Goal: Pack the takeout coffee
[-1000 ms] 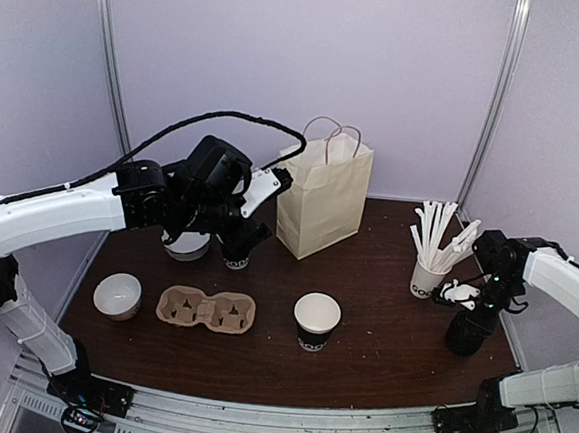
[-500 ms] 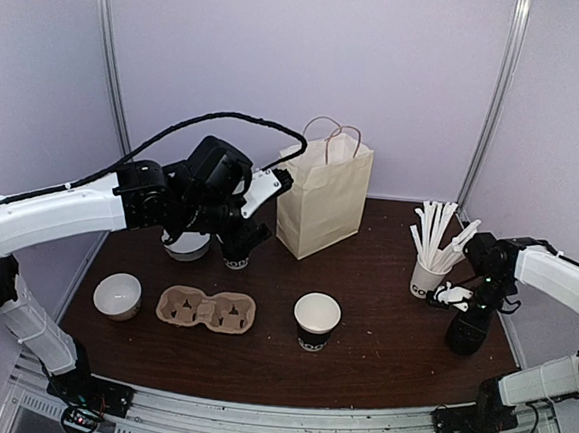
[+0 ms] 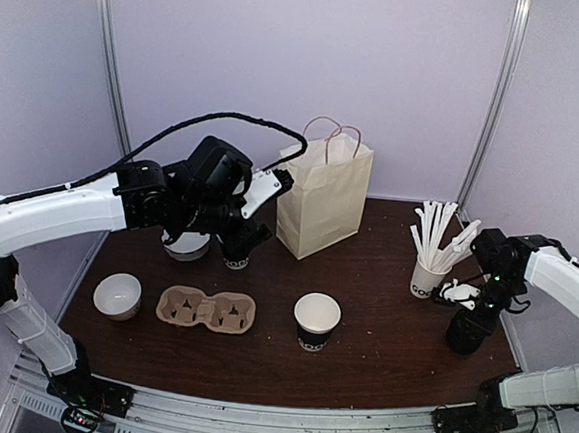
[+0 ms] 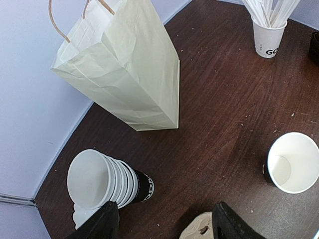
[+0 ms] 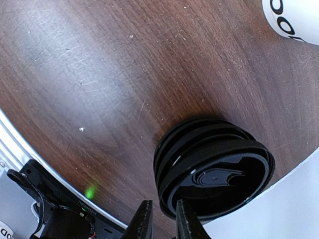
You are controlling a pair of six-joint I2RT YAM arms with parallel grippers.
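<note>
Right gripper (image 5: 163, 221) has its fingers nearly together right at the rim of the black lid stack (image 5: 214, 169); can't tell if it's actually pinching a lid. Left gripper (image 4: 167, 226) is spread wide by the stack of empty cups (image 4: 107, 179), holding nothing. The takeout coffee (image 3: 316, 324) sits open-topped mid-table, just right of the cardboard carrier (image 3: 205, 310), with the paper bag (image 3: 323, 199) behind it.

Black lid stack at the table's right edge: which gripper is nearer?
Right. The right gripper is down at the black lid stack, fingertips at its rim. The left gripper hangs open over the stack of unlidded cups, left of the paper bag.
</note>
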